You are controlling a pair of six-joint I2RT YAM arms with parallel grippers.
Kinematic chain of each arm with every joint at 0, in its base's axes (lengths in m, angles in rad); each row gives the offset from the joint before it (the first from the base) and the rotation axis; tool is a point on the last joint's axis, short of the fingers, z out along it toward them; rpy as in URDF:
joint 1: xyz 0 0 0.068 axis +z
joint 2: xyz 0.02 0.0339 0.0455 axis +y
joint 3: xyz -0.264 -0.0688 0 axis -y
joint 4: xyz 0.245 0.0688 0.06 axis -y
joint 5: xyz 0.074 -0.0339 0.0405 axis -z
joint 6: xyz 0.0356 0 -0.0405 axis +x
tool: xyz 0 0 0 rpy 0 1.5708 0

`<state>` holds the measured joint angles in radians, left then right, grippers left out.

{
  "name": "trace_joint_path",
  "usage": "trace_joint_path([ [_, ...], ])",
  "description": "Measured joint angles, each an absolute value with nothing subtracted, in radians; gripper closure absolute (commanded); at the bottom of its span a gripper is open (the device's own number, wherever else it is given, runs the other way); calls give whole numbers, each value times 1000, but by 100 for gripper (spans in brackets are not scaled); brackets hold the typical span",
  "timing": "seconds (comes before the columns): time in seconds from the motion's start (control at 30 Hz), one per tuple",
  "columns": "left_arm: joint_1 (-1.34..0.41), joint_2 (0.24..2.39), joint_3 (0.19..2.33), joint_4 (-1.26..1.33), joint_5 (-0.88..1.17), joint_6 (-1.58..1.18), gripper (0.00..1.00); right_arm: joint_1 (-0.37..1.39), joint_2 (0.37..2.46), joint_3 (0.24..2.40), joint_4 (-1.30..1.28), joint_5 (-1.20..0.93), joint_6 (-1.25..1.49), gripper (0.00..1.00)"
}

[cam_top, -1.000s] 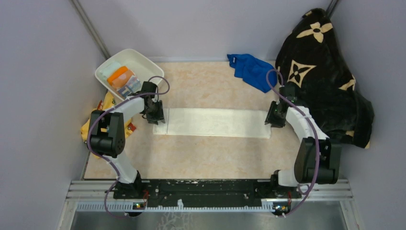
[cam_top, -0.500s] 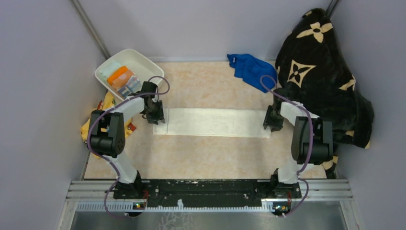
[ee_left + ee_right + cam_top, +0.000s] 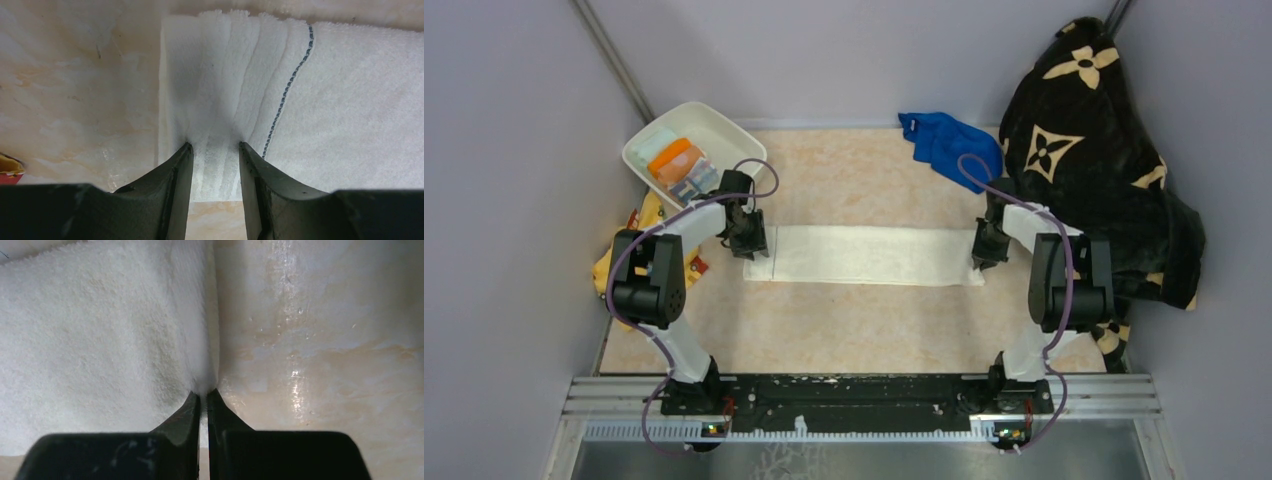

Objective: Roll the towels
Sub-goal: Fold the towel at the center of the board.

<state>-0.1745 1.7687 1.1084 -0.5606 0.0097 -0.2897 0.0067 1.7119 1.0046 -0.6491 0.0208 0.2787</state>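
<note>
- The white towel (image 3: 869,255) is laid flat as a long strip across the middle of the table (image 3: 844,330).
- Its right edge is pinched between the nearly closed jaws of the right gripper (image 3: 204,392).
- Its left end is straddled by the left gripper (image 3: 215,146), jaws parted; whether cloth is gripped cannot be told.
- The blue towel (image 3: 949,145) is crumpled at the far edge, beside the blanket (image 3: 1094,150).
</note>
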Motion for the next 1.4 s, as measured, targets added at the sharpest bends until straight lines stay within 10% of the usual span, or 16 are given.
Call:
trace_joint_path([
  [0.77,-120,1538,984,-525,258,-347,43,-51,1617,1462,-797,455,218,100],
  [1.4,-231,1695,892,-279,553,-551,45,707,1720,1461,-831,166,276,100],
])
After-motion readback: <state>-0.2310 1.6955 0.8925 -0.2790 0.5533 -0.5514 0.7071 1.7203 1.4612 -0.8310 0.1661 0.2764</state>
